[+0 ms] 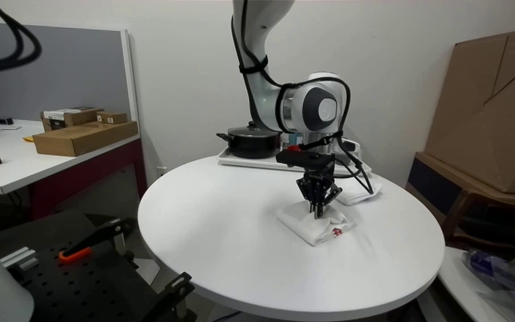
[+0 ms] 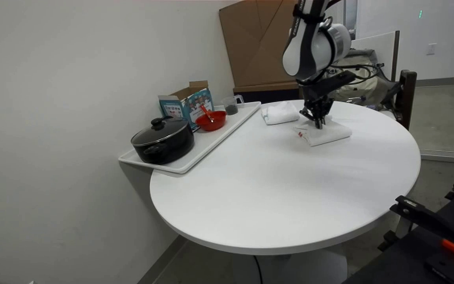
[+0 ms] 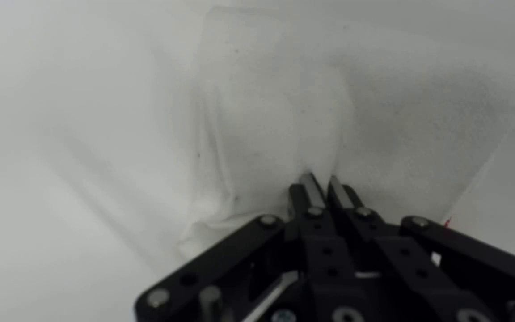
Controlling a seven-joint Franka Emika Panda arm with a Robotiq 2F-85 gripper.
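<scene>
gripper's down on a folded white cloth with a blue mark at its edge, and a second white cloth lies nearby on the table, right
Not quite: the mark is red, not blue, as both exterior views show. The gripper is down on that folded white cloth, and a second white cloth lies nearby on the table.

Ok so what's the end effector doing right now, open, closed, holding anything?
End effector: closed, touching the folded white towel; it has a fold pinched.

Folded white cloth (image 1: 313,230), rumpled; red-marked at an edge; lies on the table (image 1: 221,223).
</scene>
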